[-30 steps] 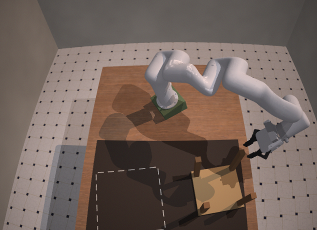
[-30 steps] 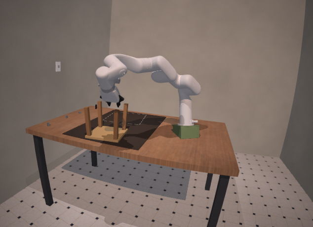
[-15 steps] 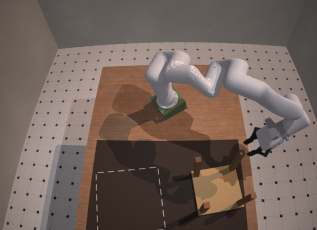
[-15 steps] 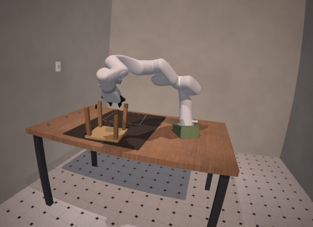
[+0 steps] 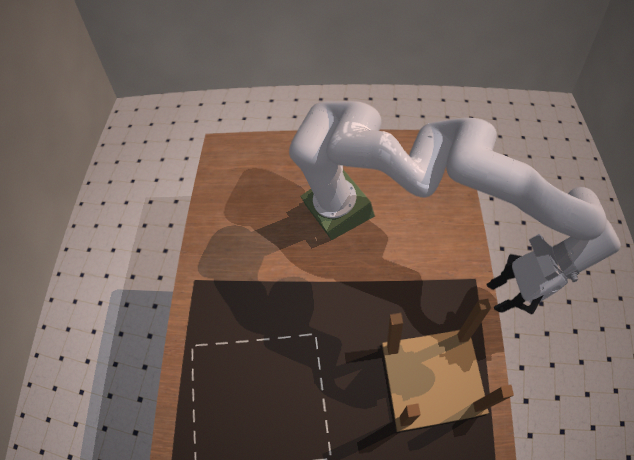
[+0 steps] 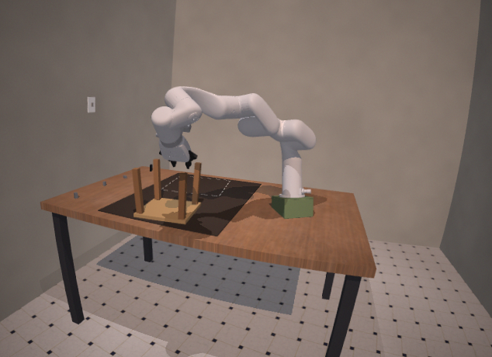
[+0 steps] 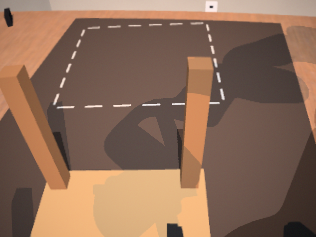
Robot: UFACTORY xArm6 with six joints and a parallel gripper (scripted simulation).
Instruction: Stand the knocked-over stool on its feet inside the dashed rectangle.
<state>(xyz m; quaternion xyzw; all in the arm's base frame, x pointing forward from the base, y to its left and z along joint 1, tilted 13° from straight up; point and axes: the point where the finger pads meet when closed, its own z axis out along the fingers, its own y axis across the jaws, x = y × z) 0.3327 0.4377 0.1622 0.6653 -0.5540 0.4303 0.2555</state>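
Stool [image 5: 434, 378] rests upside down, seat on the dark mat [image 5: 256, 311], outside the dashed rectangle [image 5: 318, 363]. End effector [image 5: 504, 290] hangs beside it, partly open and empty.

Top looks down, exterior sideways, wrist close; all share the stool [image 5: 435, 378].

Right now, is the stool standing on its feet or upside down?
Upside down. The stool rests on its seat on the dark mat, all four legs pointing up, outside the dashed rectangle.
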